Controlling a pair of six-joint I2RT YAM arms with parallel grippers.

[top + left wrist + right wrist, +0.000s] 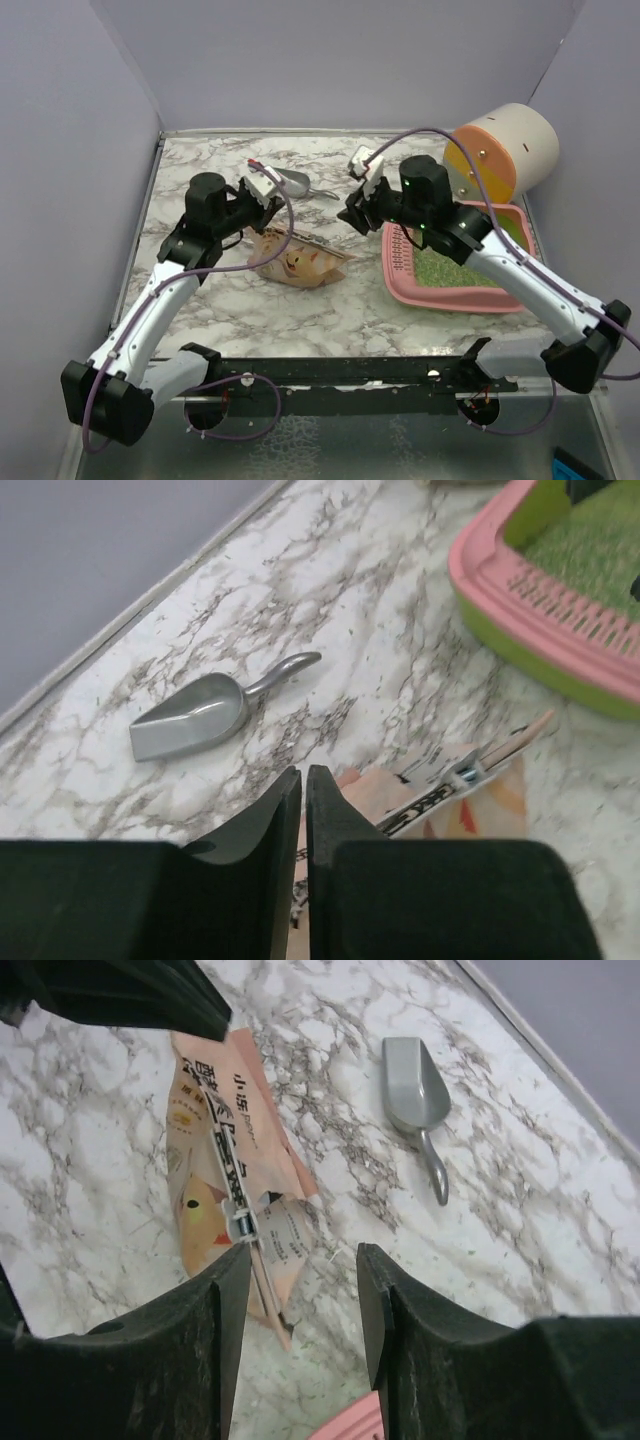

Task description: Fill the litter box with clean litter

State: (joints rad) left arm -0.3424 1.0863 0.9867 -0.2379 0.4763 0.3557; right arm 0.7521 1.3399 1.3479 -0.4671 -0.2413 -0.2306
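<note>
**Two claws over a flat bag, litter box off to the right**

Your left claw (303, 776) hangs with its fingers all but closed. Only a thin slit shows between them, and nothing is in it. Just ahead of it and below, the tan bag (450, 790) lies flat on the marble table (200, 310).

Your right claw (300, 1260) stands partly open and is just as empty, looking down on the same bag from the other side. In its wrist view the bag's long axis runs straight away from the fingers. From above, the bag sits between the two claws, and neither touches it.

Past the bag, toward the far wall, the grey scoop (295, 182) lies with its bowl toward your left claw and its handle pointing right. Your left arm looks slightly the nearer to it.

The litter box (440, 296) lies to the right of the bag, partly under your right forearm. A green grass-like mat (440, 265) covers the part of its floor that shows. The cream and orange cylinder (510, 145) stands behind it.

The coming move likely turns on that layout. The bag lies left of the box, so its contents must travel rightward, and your right arm is the nearer to the box.
</note>
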